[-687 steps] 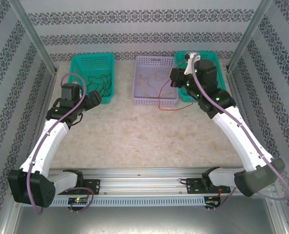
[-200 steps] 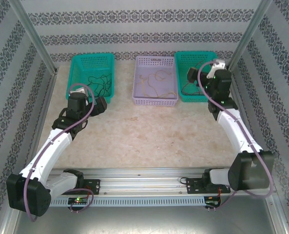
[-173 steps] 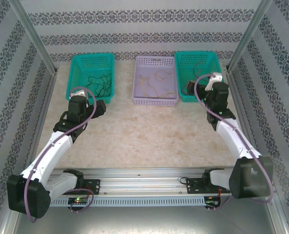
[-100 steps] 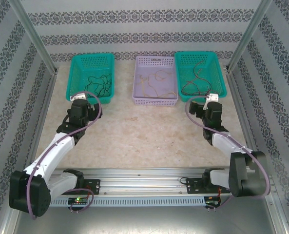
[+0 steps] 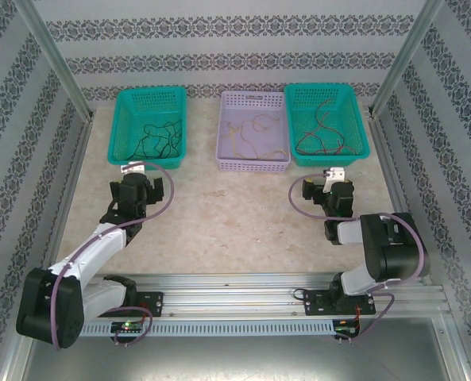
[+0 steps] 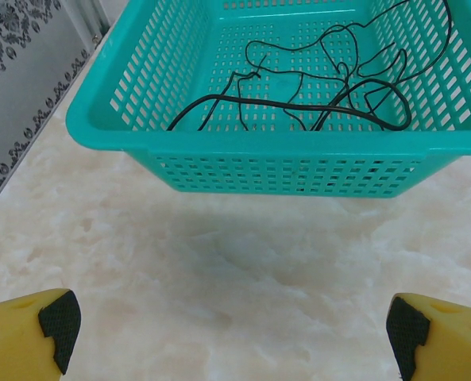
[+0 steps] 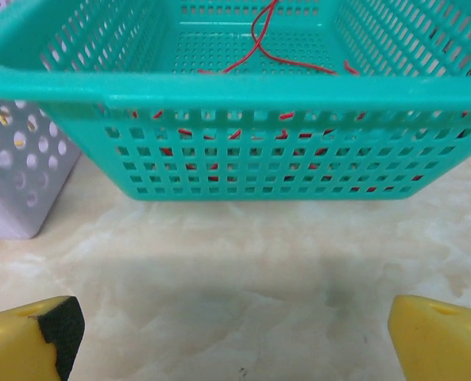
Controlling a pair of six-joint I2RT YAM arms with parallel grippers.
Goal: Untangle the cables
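Note:
The cables lie sorted by colour in three baskets at the back of the table. Black cables (image 5: 157, 136) (image 6: 314, 87) sit in the left teal basket (image 5: 149, 93) (image 6: 251, 141). Yellow-tan cables (image 5: 255, 131) rest in the lilac basket (image 5: 253, 165). Red cables (image 5: 322, 135) (image 7: 263, 48) fill the right teal basket (image 5: 328, 159) (image 7: 235, 87). My left gripper (image 5: 149, 187) (image 6: 229, 333) hovers low over bare table just in front of the left basket, open and holding nothing. My right gripper (image 5: 321, 190) (image 7: 235, 333) faces the right basket's front wall, open with nothing between its fingers.
The marble table top (image 5: 235, 214) stretches between both arms. The lilac basket's corner (image 7: 13, 182) stands at the left of the right wrist view. Patterned walls and metal posts close in both sides. An aluminium rail (image 5: 235, 286) runs along the near edge.
My right arm has drawn back from the right basket toward the near edge and folded low. The red cable that trailed over the lilac basket's front now lies in the right teal basket.

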